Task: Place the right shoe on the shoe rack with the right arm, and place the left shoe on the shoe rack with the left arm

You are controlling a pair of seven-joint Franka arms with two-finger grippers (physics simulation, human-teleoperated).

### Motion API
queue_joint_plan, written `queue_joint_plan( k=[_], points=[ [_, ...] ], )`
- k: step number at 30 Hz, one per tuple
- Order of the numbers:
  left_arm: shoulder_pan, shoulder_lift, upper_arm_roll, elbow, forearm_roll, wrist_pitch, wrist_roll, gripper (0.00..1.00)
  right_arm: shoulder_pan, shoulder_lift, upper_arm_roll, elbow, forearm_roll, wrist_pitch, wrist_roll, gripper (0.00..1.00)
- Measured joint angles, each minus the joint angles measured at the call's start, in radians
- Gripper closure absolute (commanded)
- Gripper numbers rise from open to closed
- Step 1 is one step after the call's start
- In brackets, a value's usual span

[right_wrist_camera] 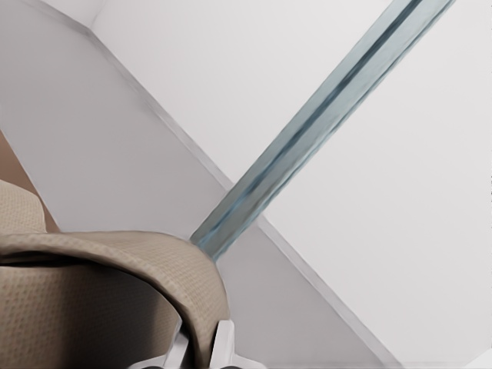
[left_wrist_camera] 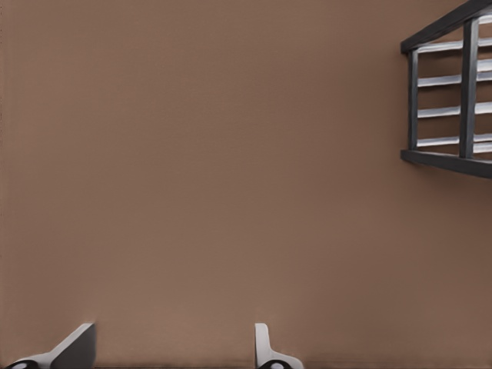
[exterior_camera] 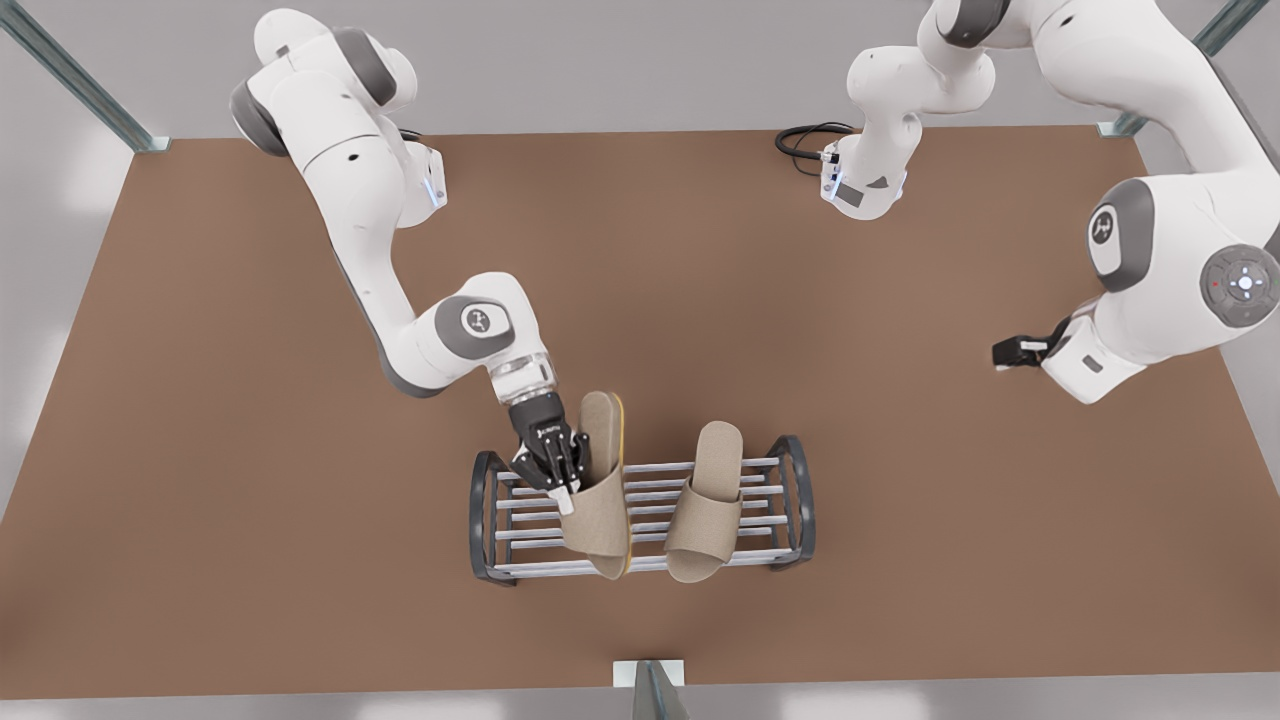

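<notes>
**Shoe rack, two slippers, brown tabletop**

Low shoe rack [exterior_camera: 640, 505] of pale silver horizontal bars between two dark grey arched end frames; stands near the table's [exterior_camera: 250, 450] front edge, at mid-width. One beige fabric slipper [exterior_camera: 708, 500] lies flat across the bars. Second beige slipper with yellow-edged sole [exterior_camera: 600, 480], tilted on its side over the rack, strap pinched by the right gripper [exterior_camera: 560, 478]. Left gripper [exterior_camera: 1012, 352], fingers [left_wrist_camera: 77, 346] parted and empty, waits near the table's edge at the front view's right.
</notes>
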Motion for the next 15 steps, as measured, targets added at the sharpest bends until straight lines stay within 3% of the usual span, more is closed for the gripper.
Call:
queue_joint_plan(
  k=[13,14,15],
  points=[
    [-0.006,-0.017,-0.009,-0.004,0.004,-0.043,-0.043,0.0,-0.001,0.081,-0.002,0.019,0.0,-0.054,-0.006,0.76],
    [-0.006,-0.018,-0.009,-0.004,0.004,-0.044,-0.045,0.0,-0.001,0.086,-0.002,0.018,0.0,-0.063,-0.006,0.58],
    [-0.006,-0.018,-0.009,-0.003,0.004,-0.045,-0.047,0.0,-0.001,0.088,-0.002,0.017,0.0,-0.071,-0.006,0.33]
  ],
)
